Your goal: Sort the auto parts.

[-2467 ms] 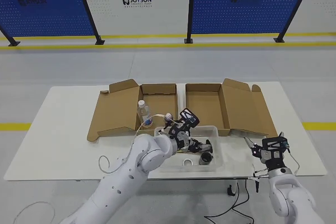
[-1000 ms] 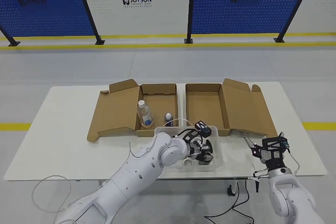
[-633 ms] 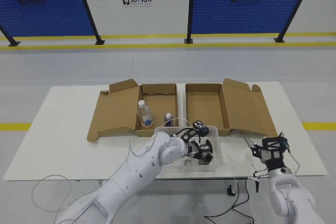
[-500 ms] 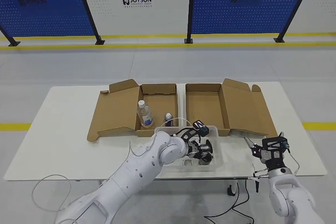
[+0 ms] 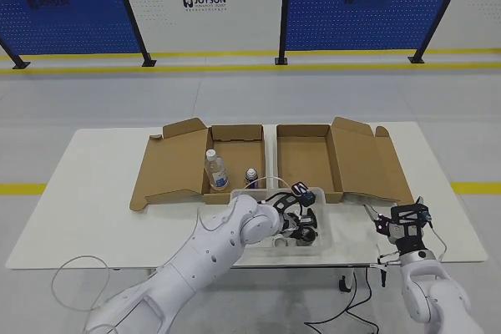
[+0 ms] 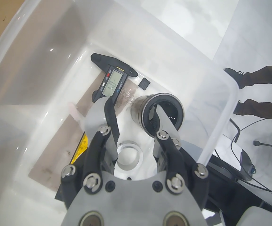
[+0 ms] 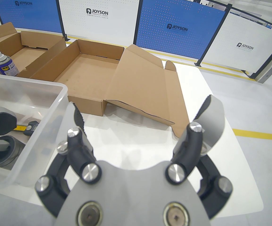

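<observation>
- One white desk (image 5: 92,200) carries two open cardboard boxes side by side, the left box (image 5: 234,154) and the right box (image 5: 305,163), with one clear plastic bin (image 6: 164,55) just in front of where they meet.
- The left box holds two items: one clear bottle (image 5: 216,169) and one spray can (image 5: 250,176), both upright and near each other.
- The bin holds one cylindrical bearing (image 6: 138,114) standing upright, one digital caliper (image 6: 113,84) beside it, one silver ring (image 6: 133,156) lying flat, and one small black square piece (image 6: 144,83) near the caliper's end.
- The left pincer (image 6: 131,109) is down inside the bin with its two fingers parted. One finger sits inside the bearing's bore and the other stands outside its wall, over the caliper, so the wall lies between them without being clamped.
- The right pincer (image 7: 142,105) hangs spread wide and holds nothing, over the desk's right front part, beside the bin and well apart from the parts.
</observation>
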You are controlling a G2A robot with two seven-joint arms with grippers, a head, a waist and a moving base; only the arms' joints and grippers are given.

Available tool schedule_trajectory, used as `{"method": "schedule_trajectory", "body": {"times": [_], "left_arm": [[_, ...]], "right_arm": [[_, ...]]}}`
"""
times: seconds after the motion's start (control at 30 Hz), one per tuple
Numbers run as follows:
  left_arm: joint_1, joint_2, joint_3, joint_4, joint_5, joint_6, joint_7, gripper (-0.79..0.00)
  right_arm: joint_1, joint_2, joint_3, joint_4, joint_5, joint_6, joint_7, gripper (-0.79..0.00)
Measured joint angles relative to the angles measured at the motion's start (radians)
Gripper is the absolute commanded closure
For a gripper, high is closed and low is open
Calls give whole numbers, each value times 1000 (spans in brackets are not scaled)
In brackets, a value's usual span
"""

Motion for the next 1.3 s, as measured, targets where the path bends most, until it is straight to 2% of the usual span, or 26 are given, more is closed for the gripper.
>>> {"method": "schedule_trajectory", "body": {"times": [0.8,0.83,0.93,1.3], "left_arm": [[-17,-34,32,60,-11,-24,2,-225],[-18,-35,33,62,-10,-24,2,-206],[-19,-38,33,67,-9,-25,4,0],[-11,-32,10,28,17,-13,18,0]], "right_arm": [[0,0,0,0,0,0,0,-785],[0,0,0,0,0,0,0,-785],[0,0,0,0,0,0,0,-785],[0,0,0,0,0,0,0,-785]]}}
